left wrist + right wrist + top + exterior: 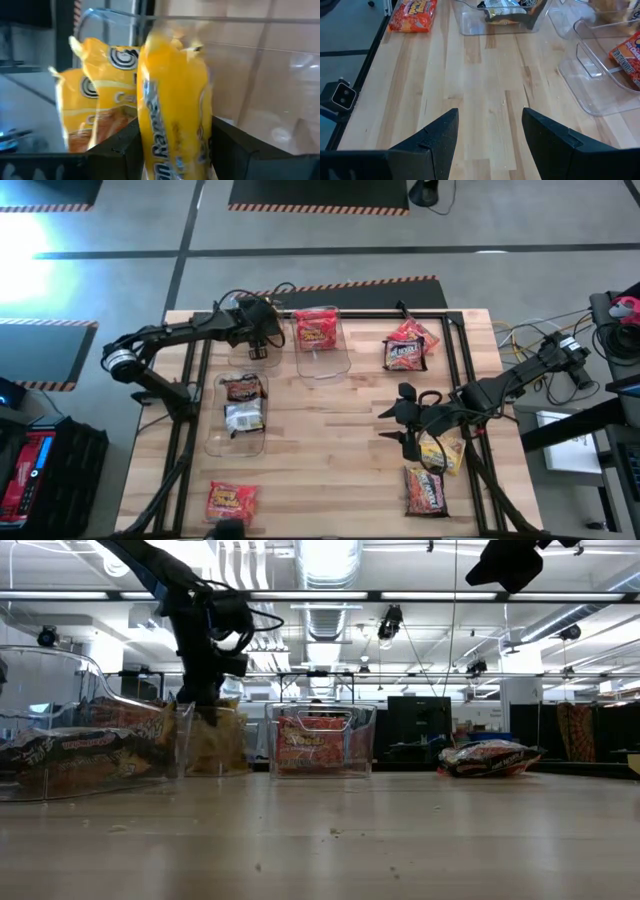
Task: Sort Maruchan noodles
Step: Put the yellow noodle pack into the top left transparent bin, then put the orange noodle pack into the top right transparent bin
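My left gripper [256, 345] reaches down into a clear bin [232, 745] at the table's far left and is shut on a yellow noodle packet [175, 115]. More yellow packets [95, 110] stand behind it in that bin. A red-orange packet [316, 328] lies in the middle far bin. Dark packets [242, 392] lie in the left bin. My right gripper [397, 420] hovers open over bare wood near a loose yellow packet [444, 452]. My left gripper has the yellow packet between its two fingers [122, 145], which meet its two flat faces [150, 140]. The fingers slant down from above, from the table's left. The packet stands on edge inside the bin; its lower end is hidden by the fingers.
Loose packets lie on the wood: red ones [406, 346] at the far right, a dark one [425, 492] at the near right, a red-orange one [231, 502] at the near left. A black frame rail [400, 313] runs along the far edge.
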{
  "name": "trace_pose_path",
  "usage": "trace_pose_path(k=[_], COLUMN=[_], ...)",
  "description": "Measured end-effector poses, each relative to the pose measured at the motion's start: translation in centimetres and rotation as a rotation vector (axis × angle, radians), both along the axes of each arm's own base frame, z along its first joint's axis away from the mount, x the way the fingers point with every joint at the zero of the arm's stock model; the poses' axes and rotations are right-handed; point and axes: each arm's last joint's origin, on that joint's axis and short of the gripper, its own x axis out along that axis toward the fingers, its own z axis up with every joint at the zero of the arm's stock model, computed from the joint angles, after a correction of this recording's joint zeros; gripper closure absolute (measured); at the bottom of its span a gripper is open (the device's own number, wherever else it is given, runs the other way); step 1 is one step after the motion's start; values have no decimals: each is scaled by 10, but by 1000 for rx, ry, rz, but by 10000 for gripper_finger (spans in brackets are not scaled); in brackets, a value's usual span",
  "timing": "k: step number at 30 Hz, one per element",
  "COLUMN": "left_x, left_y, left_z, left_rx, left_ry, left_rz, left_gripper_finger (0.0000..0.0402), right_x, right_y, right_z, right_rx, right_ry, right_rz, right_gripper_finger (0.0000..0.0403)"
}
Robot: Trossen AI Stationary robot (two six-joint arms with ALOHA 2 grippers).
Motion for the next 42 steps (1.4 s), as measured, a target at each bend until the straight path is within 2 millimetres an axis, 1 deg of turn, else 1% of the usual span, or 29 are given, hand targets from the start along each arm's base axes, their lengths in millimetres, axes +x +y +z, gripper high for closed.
trace_pose_path(k=[4,7,13,17,23,26,32,36,39,42], left_x=[-1,-1,0,-1,-2,0,2,7,11,12], left_y=[-3,-4,1,2,5,9,12,11,3,-17], left_z=[-3,-3,0,1,3,9,17,30,44,56], left_rx=[-79,-83,7,63,118,156,175,196,212,154], left_ry=[-3,-5,2,43,65,48,18,-30,-94,-224], left_rz=[-33,-37,4,21,55,78,89,90,79,74], left_gripper_finger=[235,235,235,235,235,235,235,235,235,234], right_x=[0,0,0,0,0,0,0,0,0,0], right_y=[0,0,0,0,0,0,0,0,0,0], right_z=[0,0,0,0,0,0,0,0,0,0], right_rx=[0,0,0,0,0,0,0,0,0,0], right_ry=[0,0,0,0,0,0,-1,0,-1,0], right_rz=[0,0,0,0,0,0,0,0,0,0], right_gripper_finger=[193,193,193,193,193,193,193,193,193,193])
